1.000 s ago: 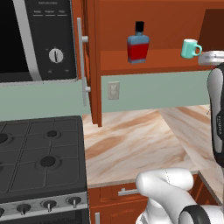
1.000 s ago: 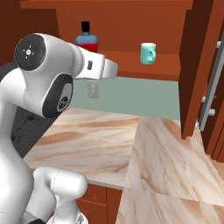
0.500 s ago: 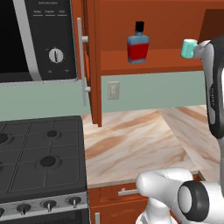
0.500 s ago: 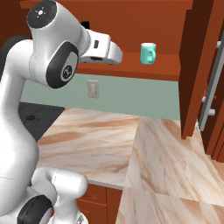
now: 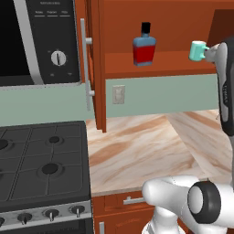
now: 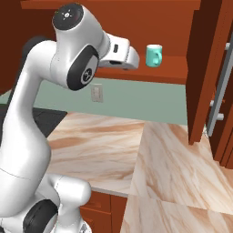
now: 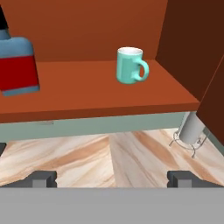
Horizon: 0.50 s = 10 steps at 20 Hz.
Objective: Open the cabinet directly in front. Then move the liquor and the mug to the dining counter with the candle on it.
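The cabinet stands open, its left door swung out beside the microwave and its right door swung out on the right. On its shelf the liquor stands to the left of the teal mug. In the hand view the liquor is at the left edge and the mug is upright, a little right of centre. My gripper is open and empty, short of the shelf edge. From the right base the gripper hangs just left of the mug. The dining counter and candle are out of view.
A black stove and a microwave sit to the left. The marble worktop runs below the shelf. A grey cylinder on a wire stand stands on it under the right door. A wall outlet is on the green backsplash.
The arm has lifted and the hand has risen to shelf height, moving toward the mug. The bottle, the mug and the doors have not moved.
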Tool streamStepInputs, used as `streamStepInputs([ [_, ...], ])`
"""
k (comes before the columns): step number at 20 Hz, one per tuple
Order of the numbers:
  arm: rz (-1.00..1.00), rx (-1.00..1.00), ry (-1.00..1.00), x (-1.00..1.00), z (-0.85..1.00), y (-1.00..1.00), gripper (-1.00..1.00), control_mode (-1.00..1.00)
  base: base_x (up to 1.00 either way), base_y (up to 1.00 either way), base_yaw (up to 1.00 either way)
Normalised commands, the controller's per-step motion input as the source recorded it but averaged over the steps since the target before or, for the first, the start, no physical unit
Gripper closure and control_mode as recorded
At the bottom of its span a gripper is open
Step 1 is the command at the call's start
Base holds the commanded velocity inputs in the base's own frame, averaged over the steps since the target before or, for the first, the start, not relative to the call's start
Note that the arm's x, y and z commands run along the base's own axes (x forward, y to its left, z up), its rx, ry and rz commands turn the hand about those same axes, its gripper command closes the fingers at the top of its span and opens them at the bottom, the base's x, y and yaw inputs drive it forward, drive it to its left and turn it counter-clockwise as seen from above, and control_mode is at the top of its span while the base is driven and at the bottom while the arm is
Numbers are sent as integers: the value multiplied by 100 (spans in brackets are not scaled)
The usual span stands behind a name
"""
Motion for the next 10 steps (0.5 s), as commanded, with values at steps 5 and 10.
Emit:
streamStepInputs([
  [5,0,0,0,37,-10,0,-100,-100,0,0,0],
  [10,0,0,0,41,0,0,-100,-100,0,0,0],
])
